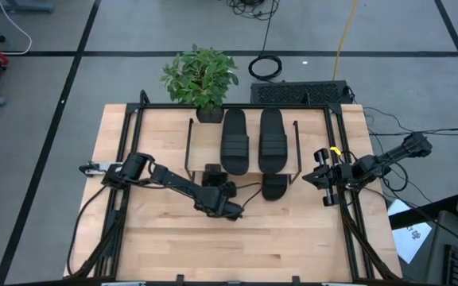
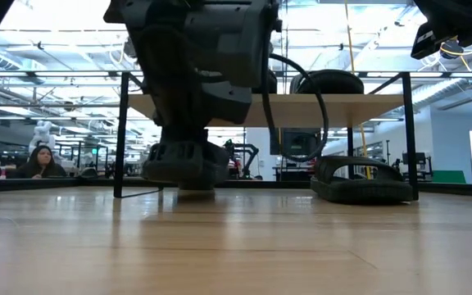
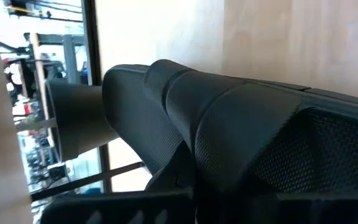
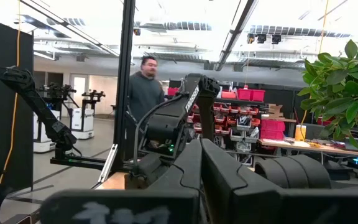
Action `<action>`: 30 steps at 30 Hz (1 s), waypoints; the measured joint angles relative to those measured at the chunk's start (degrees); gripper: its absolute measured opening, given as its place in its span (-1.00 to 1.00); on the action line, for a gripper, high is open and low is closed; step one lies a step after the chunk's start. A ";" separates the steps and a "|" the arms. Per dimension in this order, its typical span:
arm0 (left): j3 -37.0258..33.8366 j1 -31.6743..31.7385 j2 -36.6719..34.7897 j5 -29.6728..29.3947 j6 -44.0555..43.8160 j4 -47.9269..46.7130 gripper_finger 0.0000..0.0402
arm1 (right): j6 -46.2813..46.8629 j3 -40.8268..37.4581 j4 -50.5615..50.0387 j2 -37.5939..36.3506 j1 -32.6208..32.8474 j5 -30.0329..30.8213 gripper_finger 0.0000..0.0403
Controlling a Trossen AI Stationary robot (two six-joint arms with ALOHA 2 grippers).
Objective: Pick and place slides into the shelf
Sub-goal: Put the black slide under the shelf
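Left arm (image 4: 173, 124) ahead, slides (image 4: 294, 169) beside it — a person (image 4: 145, 90) behind.

A light wood table (image 1: 173, 238) fills the centre of the high view. At its upper middle a small shelf (image 1: 193, 147) is stood on it, with a potted plant (image 1: 201, 79) just above. One black slide (image 1: 274, 187) is seen lying on the tabletop under the shelf's lower right.

Shelf (image 1: 243, 135) top: two slides (image 1: 248, 140) fill middle; edges free.
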 joint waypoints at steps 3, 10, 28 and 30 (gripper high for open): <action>0.05 -0.02 -0.10 0.38 0.65 1.53 -0.97 | -0.04 0.02 0.00 0.00 0.02 0.00 -1.00; 0.09 0.09 -0.12 1.30 -0.69 1.65 -0.95 | 0.05 0.02 0.00 0.00 0.02 0.00 -1.00; 0.10 0.02 -0.16 2.72 -1.11 1.52 -0.61 | 0.18 0.00 0.00 0.00 0.00 0.00 -1.00; 0.10 0.01 -0.16 2.74 -1.11 1.52 -0.56 | 0.17 0.01 0.00 -0.01 0.00 0.00 -1.00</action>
